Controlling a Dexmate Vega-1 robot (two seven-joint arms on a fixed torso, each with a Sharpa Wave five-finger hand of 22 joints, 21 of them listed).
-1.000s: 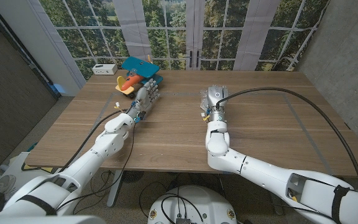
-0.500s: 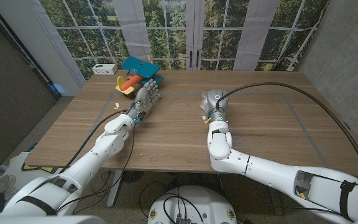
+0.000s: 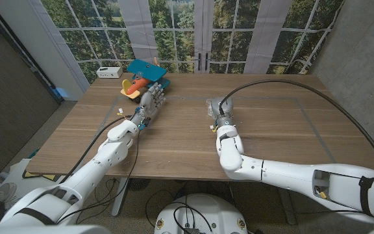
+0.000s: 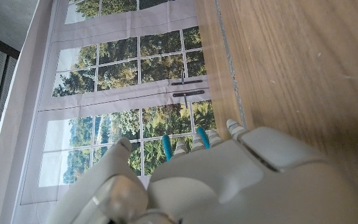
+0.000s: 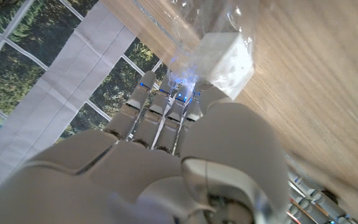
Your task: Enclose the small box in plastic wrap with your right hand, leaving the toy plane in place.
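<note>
The right hand's fingers (image 5: 160, 115) are reaching over the small white box (image 5: 225, 55) and the clear plastic wrap (image 5: 185, 18) on the bench (image 3: 271, 140); whether they are grasping the film cannot be told. The right hand (image 3: 217, 108) is working mid-bench. The left hand (image 3: 151, 101) is holding nothing, fingers apart, just beside the toy plane (image 3: 141, 78) at the far edge. The thin film could slip or bunch, or the light box could tip as the hand lowers and opens.
</note>
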